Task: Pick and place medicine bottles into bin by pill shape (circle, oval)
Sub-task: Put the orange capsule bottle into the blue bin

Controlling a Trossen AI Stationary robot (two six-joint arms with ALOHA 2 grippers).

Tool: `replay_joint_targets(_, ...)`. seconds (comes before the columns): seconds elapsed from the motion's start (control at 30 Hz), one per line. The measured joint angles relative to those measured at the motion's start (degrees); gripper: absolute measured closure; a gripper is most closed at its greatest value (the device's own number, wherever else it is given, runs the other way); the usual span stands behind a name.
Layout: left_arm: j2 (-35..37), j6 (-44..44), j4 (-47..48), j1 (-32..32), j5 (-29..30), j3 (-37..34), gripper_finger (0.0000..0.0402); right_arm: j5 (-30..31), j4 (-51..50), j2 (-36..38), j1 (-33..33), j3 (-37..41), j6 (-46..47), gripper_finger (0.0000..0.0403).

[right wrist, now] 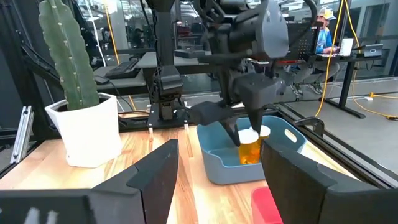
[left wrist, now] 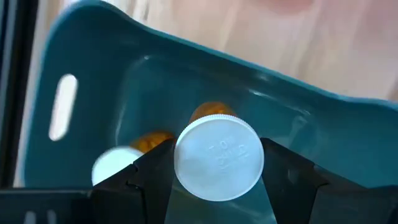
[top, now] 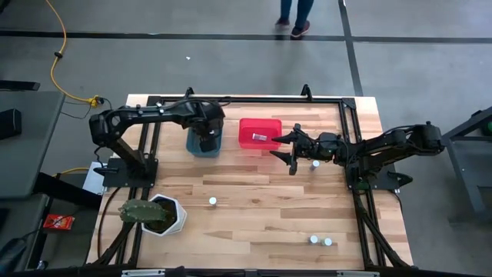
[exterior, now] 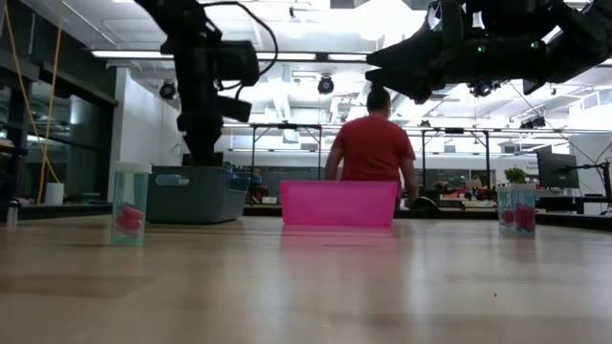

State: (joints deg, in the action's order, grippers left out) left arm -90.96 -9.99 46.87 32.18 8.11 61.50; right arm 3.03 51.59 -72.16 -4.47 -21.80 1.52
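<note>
My left gripper (top: 206, 138) hangs over the dark teal bin (top: 194, 146) at the table's far middle, shut on an amber medicine bottle with a white cap (left wrist: 219, 157), also seen in the right wrist view (right wrist: 249, 148). Another bottle (left wrist: 124, 160) stands upright in the teal bin. My right gripper (top: 283, 151) is open and empty, just right of the red bin (top: 260, 125), which holds one bottle (top: 260, 137). More bottles stand on their bases on the table (top: 213, 201) (top: 315, 163) (top: 320, 241). My left gripper pinches the bottle between its two fingers (left wrist: 149, 168) at the upper end, by the white cap (left wrist: 186, 168). The fingers come from above, pointing down. The bottle hangs upright, cap up, its amber body (right wrist: 249, 152) lowered inside the teal bin's walls.
A white hexagonal pot with a cactus (top: 163, 214) stands at the near left corner. A black frame (top: 231, 99) runs along the table's edges. A person in a red shirt (exterior: 373, 148) stands beyond the far edge. Bare wood lies across the table's middle.
</note>
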Motion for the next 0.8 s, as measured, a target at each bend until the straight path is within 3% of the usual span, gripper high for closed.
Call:
replay_joint_targets(0.53,0.07,0.34,-0.17,3.17,-0.34,-1.14,0.0205,0.02,0.07,0.02,0.0,0.0,0.0,0.0182)
replay_joint_targets(0.8,0.07,0.36,0.0,3.13,-0.54,-1.14,0.0178,0.02,0.09,0.01,0.0,0.0,0.0,0.0182)
